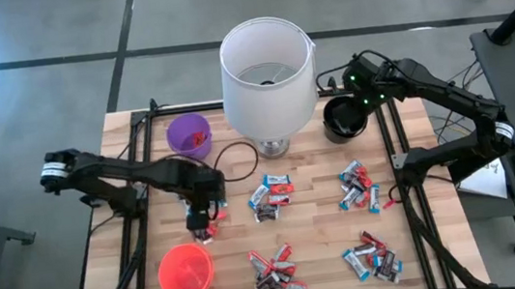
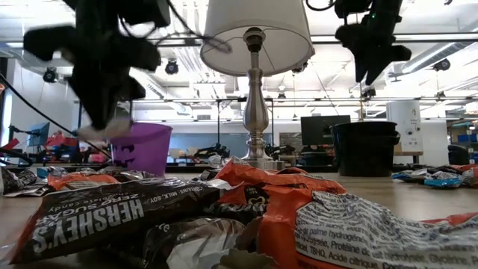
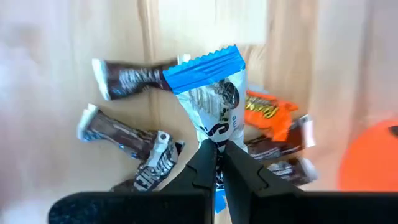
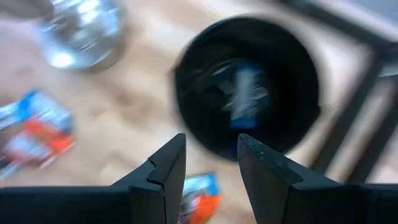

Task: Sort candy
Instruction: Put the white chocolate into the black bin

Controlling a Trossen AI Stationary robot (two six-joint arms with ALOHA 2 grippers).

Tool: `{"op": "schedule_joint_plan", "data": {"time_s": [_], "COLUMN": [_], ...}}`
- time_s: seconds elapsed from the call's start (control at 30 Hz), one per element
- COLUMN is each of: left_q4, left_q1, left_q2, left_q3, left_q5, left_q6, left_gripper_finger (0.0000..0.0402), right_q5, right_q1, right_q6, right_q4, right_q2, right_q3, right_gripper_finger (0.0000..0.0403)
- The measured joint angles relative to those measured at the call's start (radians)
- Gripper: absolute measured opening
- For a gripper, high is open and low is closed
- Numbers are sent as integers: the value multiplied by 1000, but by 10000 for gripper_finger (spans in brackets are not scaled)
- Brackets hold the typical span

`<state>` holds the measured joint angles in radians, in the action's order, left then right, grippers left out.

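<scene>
Candy point(image 3: 211, 102), a blue-and-white bar, hangs clamped in the left tool point(image 3: 216, 163) at the high view's lower left, above a small pile. Right tool point(image 4: 211, 165), fingers apart, hovers over the black cup point(image 4: 249, 87), upper right.

left tool point(image 3: 216, 163) clamped, right tool point(image 4: 211, 165) parted

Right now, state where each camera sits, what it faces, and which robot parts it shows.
High view: overhead, slanting down on the table; both arms show.
Low view: tabletop height, across candy toward the lamp; both arms hang in from above.
Left wrist view: down past the left gripper, shut on a blue-and-white candy.
Right wrist view: past the open right gripper into the black cup.
High and low views share the lamp, black and purple cup.
</scene>
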<state>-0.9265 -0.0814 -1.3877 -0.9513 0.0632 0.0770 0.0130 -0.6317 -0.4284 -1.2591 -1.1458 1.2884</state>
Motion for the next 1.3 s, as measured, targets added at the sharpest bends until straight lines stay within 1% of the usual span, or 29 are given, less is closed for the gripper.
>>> {"op": "schedule_joint_plan", "data": {"time_s": [0.1,0.2,0.33,0.47,0.57,0.67,0.77,0.83,1.0,1.1,1.23,1.3], "left_q4": [0,-1,2,10,18,39,69,80,81,86,118,135], "left_q1": [0,0,0,1,1,1,1,1,1,1,3,3], "left_q2": [57,110,160,181,180,170,157,145,111,95,77,69], "left_q3": [-33,-65,-103,-139,-170,-204,-230,-251,-313,-351,-380,-389], "left_q5": [-3,-24,-90,-172,-196,-204,-205,-205,-214,-241,-244,-237], "left_q6": [17,26,34,36,29,16,1,-13,-55,-85,-112,-115], "left_gripper_finger": [0,0,0,0,0,0,0,0,0,0,0,0], "right_q5": [136,205,230,232,231,231,198,144,-114,-136,-136,-119], "right_q1": [21,55,127,226,307,384,454,495,592,618,649,661], "right_q6": [20,1,-67,-147,-194,-232,-260,-262,-254,-257,-265,-266], "right_q4": [0,0,5,41,126,261,413,506,663,701,756,803], "right_q2": [7,16,31,35,34,32,31,31,24,12,-28,-55], "right_q3": [0,0,0,0,0,0,0,0,0,0,0,0], "right_gripper_finger": [137,137,137,137,137,137,137,137,137,137,137,137]}}
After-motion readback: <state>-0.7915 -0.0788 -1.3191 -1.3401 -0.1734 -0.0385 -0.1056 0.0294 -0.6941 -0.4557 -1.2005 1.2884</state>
